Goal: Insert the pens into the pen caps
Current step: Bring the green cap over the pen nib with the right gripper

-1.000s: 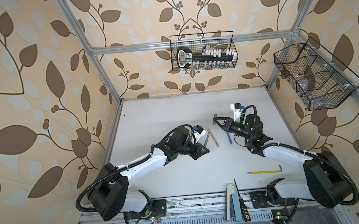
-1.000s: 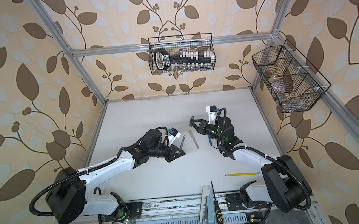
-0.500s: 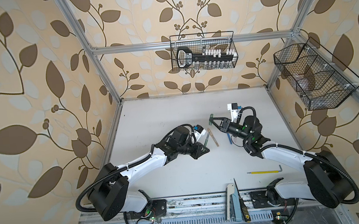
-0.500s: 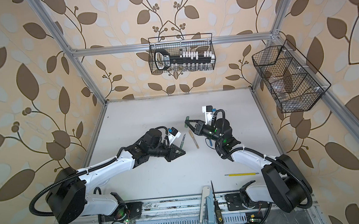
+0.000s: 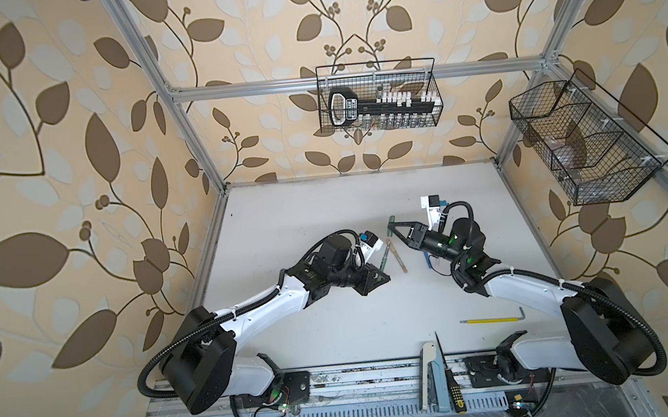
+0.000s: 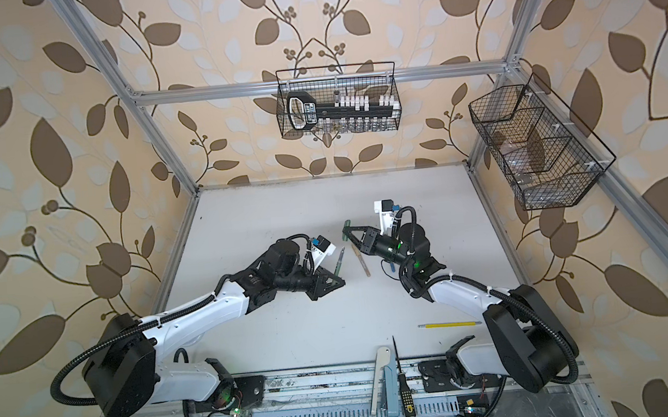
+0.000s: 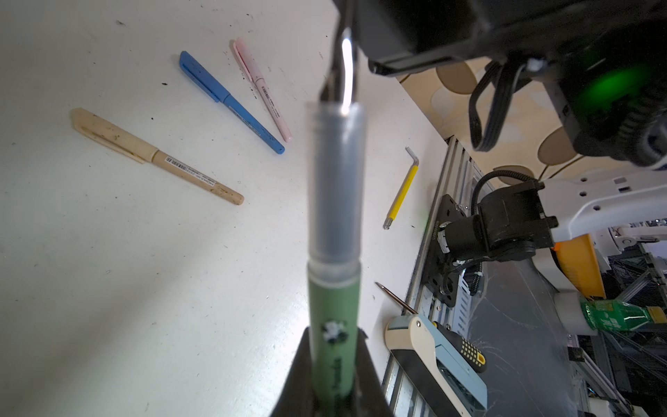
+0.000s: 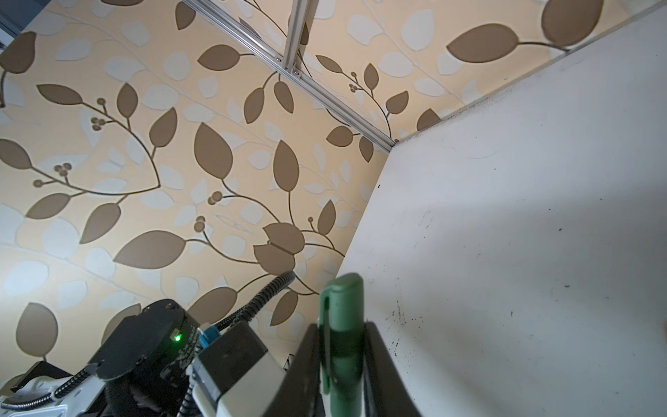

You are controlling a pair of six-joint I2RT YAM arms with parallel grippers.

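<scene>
Above the middle of the surface [image 5: 304, 220], the left jaws are clamping the lower barrel of a green pen [image 5: 385, 257], narrow around it. The pen is slanting up with its bare dark tip aiming toward the far edge. Slightly nearer the right edge, the right jaws are pinching a green cap [image 8: 344, 307], its rounded end and clip sticking out past them. In both top views the cap is hanging near the pen's tip with a small gap between them. A tan pen [image 7: 155, 155], capped, is lying flat between the two arms. A blue pen [image 7: 231, 101] and a pink pen [image 7: 261, 88], both capped, are lying side by side closer to the right edge, partly under the right arm [image 5: 515, 288]. A yellow hex key [image 5: 491, 320] is resting near the front edge
</scene>
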